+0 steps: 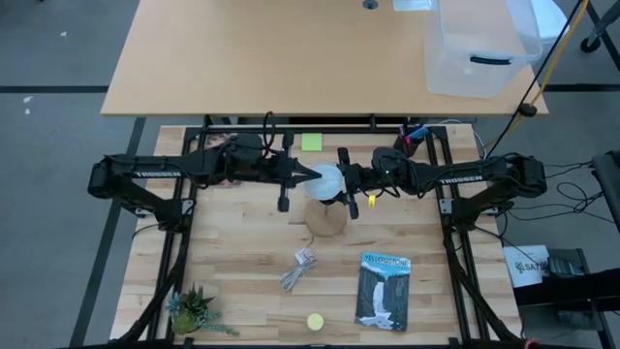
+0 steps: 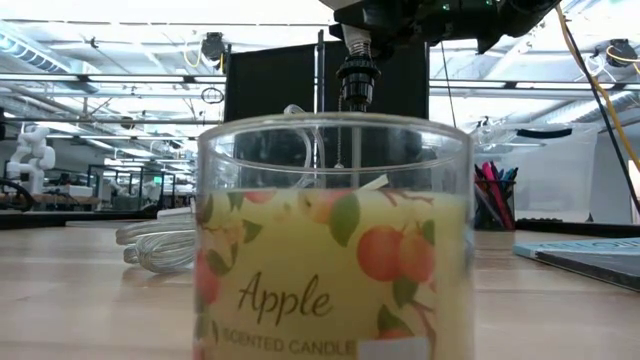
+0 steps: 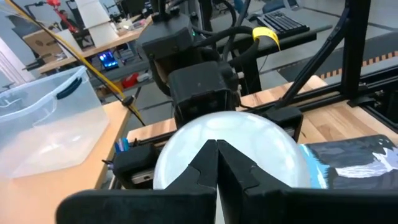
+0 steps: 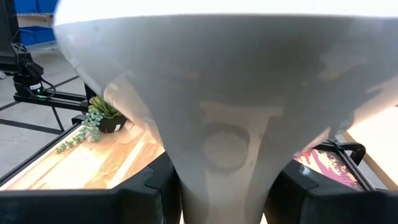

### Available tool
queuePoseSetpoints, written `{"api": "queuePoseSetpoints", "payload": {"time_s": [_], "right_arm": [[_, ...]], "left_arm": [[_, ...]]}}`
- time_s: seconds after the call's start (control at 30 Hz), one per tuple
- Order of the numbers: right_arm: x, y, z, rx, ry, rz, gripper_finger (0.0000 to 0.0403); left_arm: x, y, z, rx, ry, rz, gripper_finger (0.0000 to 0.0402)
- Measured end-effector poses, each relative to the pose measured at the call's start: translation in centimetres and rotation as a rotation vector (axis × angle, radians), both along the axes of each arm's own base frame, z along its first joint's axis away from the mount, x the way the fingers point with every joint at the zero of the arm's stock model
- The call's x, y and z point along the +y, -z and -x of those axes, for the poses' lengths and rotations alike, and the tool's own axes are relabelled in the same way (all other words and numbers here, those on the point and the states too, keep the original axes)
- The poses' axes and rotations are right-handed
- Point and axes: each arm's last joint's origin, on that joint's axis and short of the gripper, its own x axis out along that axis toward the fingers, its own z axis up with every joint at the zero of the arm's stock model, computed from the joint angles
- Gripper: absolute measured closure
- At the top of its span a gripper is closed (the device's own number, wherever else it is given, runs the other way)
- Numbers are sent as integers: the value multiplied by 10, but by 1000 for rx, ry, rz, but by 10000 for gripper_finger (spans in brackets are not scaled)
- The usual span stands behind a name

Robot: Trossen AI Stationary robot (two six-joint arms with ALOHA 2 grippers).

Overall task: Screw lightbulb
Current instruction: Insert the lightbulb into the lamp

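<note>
wood table [image 1: 242, 242] | lightbulb [image 1: 326, 181]: white dome, grey neck | R tool [image 1: 341, 184] grasping it | L tool [image 1: 312, 174] clenched, prob. touching dome

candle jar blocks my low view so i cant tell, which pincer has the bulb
observer: the right pincer has the bulb, one finger on each side of its neck.
operator: and the left one
observer: the left pincer is shut on nothing, its tips pointing at the white dome from the opposite side. I can't tell if they touch it.
</note>
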Motion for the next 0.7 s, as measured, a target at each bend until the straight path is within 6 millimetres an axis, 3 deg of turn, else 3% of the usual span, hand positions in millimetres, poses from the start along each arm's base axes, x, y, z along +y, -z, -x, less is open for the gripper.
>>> {"api": "queuePoseSetpoints", "payload": {"time_s": [0.57,0.7], "right_arm": [[0,3,0,22,0,0,244],[0,2,0,20,0,-4,225]], "left_arm": [[2,8,-6,34,-11,27,401],[2,8,-6,40,-14,34,401]]}}
